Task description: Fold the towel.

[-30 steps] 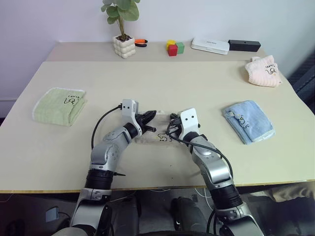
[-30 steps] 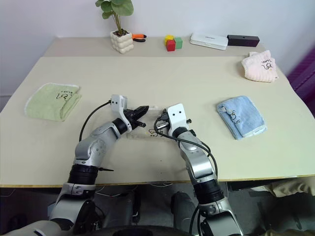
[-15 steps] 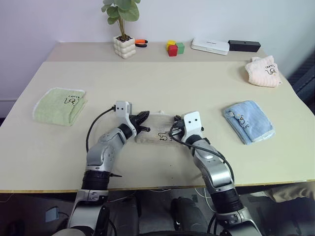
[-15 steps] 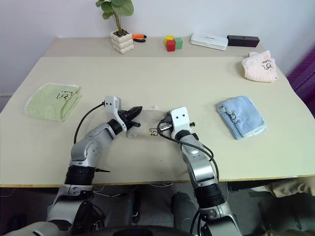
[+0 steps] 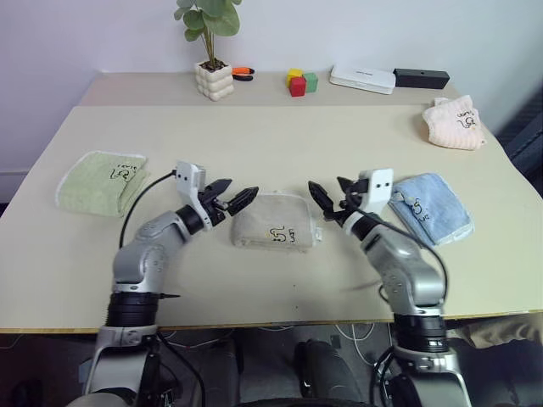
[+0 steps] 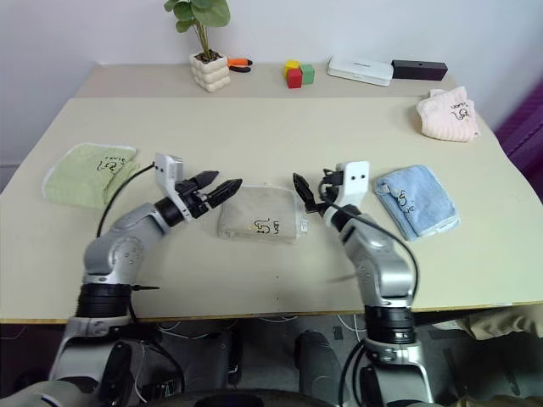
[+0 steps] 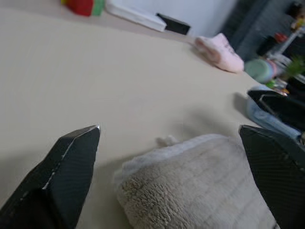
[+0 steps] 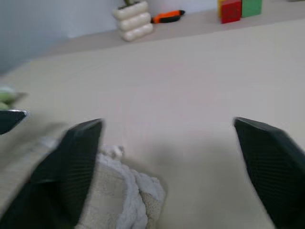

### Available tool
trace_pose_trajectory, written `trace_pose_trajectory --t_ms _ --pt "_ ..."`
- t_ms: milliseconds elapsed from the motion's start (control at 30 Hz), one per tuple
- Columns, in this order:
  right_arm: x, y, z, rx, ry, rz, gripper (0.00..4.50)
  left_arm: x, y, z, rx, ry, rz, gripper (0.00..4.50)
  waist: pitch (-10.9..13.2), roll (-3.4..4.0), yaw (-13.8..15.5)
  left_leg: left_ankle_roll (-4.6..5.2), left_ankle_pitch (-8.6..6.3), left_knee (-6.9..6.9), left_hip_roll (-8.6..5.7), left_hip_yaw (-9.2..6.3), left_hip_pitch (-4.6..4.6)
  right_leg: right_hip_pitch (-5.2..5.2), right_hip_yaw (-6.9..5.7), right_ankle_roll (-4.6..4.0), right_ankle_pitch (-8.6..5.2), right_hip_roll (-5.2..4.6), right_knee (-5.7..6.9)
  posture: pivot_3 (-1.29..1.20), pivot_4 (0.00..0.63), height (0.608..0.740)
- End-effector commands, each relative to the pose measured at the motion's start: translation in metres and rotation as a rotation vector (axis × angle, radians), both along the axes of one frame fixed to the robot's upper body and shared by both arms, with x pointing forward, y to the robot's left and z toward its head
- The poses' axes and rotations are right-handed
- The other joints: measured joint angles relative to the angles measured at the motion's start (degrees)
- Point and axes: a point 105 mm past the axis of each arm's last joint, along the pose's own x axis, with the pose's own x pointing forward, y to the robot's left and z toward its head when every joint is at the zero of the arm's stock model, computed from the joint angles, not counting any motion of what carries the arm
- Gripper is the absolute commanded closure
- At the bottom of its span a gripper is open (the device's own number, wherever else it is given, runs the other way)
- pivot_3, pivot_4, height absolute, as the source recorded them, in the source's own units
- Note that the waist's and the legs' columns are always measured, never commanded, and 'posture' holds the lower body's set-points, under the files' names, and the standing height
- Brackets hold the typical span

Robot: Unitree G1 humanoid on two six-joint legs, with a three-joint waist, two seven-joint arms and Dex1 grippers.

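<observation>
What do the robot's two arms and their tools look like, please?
Both arms are silver-grey metal with black joints. Each tool, left and right, has two black pointed fingers, a small white camera block on the wrist and a black cable looping along the forearm.

Soft, even light falls from overhead, bright across my counter (image 5: 271, 136), with no glare. Shadows are faint and short, gathered just under the towel (image 5: 276, 222). My head views are sharp to the edges. Both wrist views are blurred, my right one more, with hazy backgrounds.
</observation>
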Motion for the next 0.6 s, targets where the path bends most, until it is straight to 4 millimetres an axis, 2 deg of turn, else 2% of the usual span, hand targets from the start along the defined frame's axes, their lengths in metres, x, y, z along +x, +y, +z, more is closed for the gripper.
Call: trace_pose_trajectory --t_ms 33,133,200,300,433,533,600 --pt "-0.013 -0.003 0.021 0.112 0.04 0.107 0.06 -0.013 0.004 0.026 0.013 -0.111 -0.115 0.0 0.0 0.0 0.0 0.0 0.0 -0.01 0.0 0.0 0.0 0.0 0.0 -0.02 -0.01 0.0 -0.01 0.0 0.15 0.74" --pt "-0.024 -0.018 -0.001 0.091 0.211 0.117 0.06 -0.037 0.017 0.038 0.069 -0.179 -0.271 0.0 0.0 0.0 0.0 0.0 0.0 -0.04 0.0 0.02 0.0 -0.03 0.0 -0.15 -0.08 0.0 -0.02 0.0 0.15 0.74" --pt "-0.028 -0.021 -0.006 0.098 0.269 0.129 0.06 -0.047 0.022 0.042 0.071 -0.189 -0.333 0.0 0.0 0.0 -0.1 0.0 -0.01 -0.08 0.01 0.05 -0.01 -0.06 0.01 -0.18 -0.1 -0.03 -0.06 0.0 0.15 0.74" --pt "-0.033 -0.016 -0.01 0.121 0.341 0.177 0.06 -0.057 0.035 0.046 0.061 -0.186 -0.372 0.0 0.0 0.01 -0.1 0.01 -0.01 -0.11 0.01 0.08 -0.03 -0.13 0.03 -0.2 -0.1 -0.05 -0.05 0.0 0.15 0.74" --pt "-0.037 -0.004 -0.025 0.089 0.436 0.233 0.06 -0.077 0.041 0.047 -0.024 -0.075 -0.475 0.0 0.0 0.01 -0.4 0.01 -0.01 -0.11 0.03 0.07 -0.1 -0.22 0.03 -0.2 -0.1 -0.03 -0.04 0.0 0.15 0.74" --pt "-0.039 0.002 -0.032 0.094 0.499 0.27 0.06 -0.084 0.04 0.051 -0.034 -0.081 -0.51 0.0 0.0 0.01 -0.1 0.02 0.0 -0.1 0.03 0.07 -0.3 -0.43 0.03 -0.18 -0.09 -0.02 -0.01 0.0 0.15 0.74" --pt "-0.043 0.004 -0.04 0.048 0.546 0.292 0.06 -0.082 0.041 0.059 -0.019 -0.143 -0.49 0.0 0.0 0.01 -0.1 0.02 0.0 -0.06 0.02 0.08 -0.32 -0.43 0.04 -0.17 -0.09 -0.02 0.0 0.0 0.15 0.74"
